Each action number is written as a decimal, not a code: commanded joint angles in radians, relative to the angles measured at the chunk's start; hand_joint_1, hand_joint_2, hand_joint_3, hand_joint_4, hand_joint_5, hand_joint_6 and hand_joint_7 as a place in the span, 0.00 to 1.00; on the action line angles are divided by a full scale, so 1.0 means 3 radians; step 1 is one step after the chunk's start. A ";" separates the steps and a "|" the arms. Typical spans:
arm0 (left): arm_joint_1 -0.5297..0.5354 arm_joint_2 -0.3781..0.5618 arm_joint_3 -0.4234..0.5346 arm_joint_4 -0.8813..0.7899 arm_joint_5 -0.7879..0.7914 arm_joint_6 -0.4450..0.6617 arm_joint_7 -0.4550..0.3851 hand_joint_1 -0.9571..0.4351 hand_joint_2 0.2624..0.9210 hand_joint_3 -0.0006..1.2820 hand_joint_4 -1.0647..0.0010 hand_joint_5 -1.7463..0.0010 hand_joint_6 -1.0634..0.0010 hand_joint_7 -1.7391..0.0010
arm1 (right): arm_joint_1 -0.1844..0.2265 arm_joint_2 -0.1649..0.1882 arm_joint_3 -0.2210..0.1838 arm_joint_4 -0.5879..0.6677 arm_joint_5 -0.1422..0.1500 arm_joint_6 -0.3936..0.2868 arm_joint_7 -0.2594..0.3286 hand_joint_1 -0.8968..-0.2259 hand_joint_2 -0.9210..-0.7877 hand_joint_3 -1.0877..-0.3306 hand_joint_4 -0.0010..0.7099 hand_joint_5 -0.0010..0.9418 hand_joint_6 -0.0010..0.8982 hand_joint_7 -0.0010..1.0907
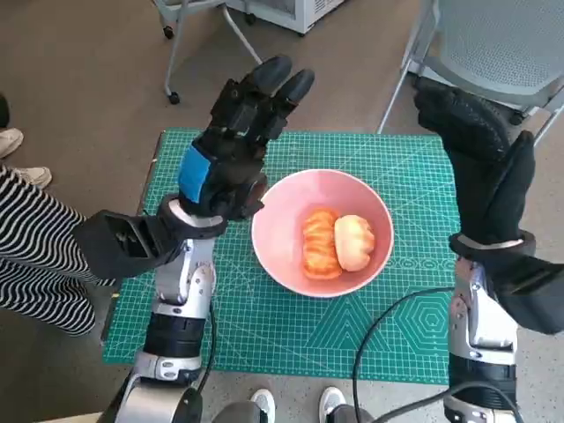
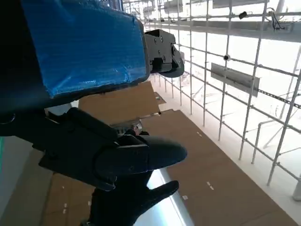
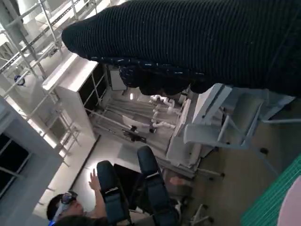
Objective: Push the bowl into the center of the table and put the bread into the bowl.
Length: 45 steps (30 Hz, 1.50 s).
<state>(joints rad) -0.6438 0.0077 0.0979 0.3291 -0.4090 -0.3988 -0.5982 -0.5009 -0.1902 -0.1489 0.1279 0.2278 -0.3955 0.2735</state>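
Note:
A pink bowl [image 1: 291, 256] sits near the middle of the green cutting mat [image 1: 264, 326]. Inside it lie two pieces of bread: an orange ridged one [image 1: 320, 244] and a paler round one [image 1: 354, 242] beside it. My left hand [image 1: 236, 141] is raised above the mat's far left part, left of the bowl, fingers apart and holding nothing. My right hand [image 1: 476, 154] is lifted at the mat's right edge, clear of the bowl, with nothing in it. A sliver of the bowl's pink rim [image 3: 292, 207] shows in the right wrist view.
A grey chair [image 1: 493, 53] stands beyond the table's far right corner, and a wheeled stand's legs [image 1: 194, 44] beyond the far left. A person in striped clothing [image 1: 35, 247] sits at the left. Another person [image 3: 70, 207] shows in the right wrist view.

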 commanded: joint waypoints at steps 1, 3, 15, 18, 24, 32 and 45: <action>-0.0050 -0.0043 0.0029 0.0037 -0.0062 -0.0070 -0.0029 0.17 1.00 0.40 1.00 0.85 1.00 0.75 | 0.0098 -0.0006 0.0004 0.0065 -0.0064 -0.0028 -0.0006 0.30 0.00 0.58 0.33 0.01 0.15 0.49; -0.0054 -0.0048 0.0038 0.0052 -0.0068 -0.0081 -0.0039 0.17 1.00 0.40 1.00 0.85 1.00 0.75 | 0.0105 -0.0007 0.0005 0.0071 -0.0065 -0.0043 -0.0004 0.30 0.00 0.58 0.34 0.01 0.14 0.49; -0.0043 -0.0001 0.0063 0.0029 -0.0078 -0.0044 -0.0072 0.17 1.00 0.41 1.00 0.86 1.00 0.77 | 0.0094 -0.0003 -0.0003 0.0096 -0.0066 -0.0098 -0.0027 0.29 0.00 0.58 0.34 0.01 0.14 0.49; -0.0035 0.0016 0.0055 0.0016 -0.0082 -0.0020 -0.0080 0.17 1.00 0.41 1.00 0.87 1.00 0.77 | 0.0091 -0.0001 -0.0002 0.0102 -0.0076 -0.0102 -0.0040 0.29 0.00 0.58 0.35 0.01 0.14 0.48; -0.0028 0.0042 0.0046 -0.0001 -0.0062 -0.0008 -0.0079 0.17 0.99 0.41 1.00 0.87 1.00 0.76 | 0.0081 0.0011 0.0002 0.0109 -0.0092 -0.0107 -0.0060 0.29 0.00 0.58 0.35 0.01 0.14 0.48; -0.0031 0.0067 0.0047 0.0013 -0.0071 -0.0015 -0.0098 0.16 0.99 0.42 1.00 0.86 1.00 0.76 | 0.0061 0.0028 0.0004 0.0122 -0.0086 -0.0105 -0.0050 0.29 0.00 0.58 0.35 0.01 0.14 0.48; 0.0010 0.0093 0.0041 -0.0039 -0.0066 -0.0001 -0.0080 0.16 0.98 0.43 1.00 0.86 1.00 0.76 | 0.0049 0.0035 0.0033 0.0064 -0.0109 -0.0072 -0.0057 0.29 0.00 0.58 0.34 0.01 0.14 0.49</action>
<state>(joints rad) -0.6437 0.0313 0.1132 0.3374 -0.4309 -0.4052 -0.6227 -0.4925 -0.1843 -0.1449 0.1493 0.1998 -0.4323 0.2625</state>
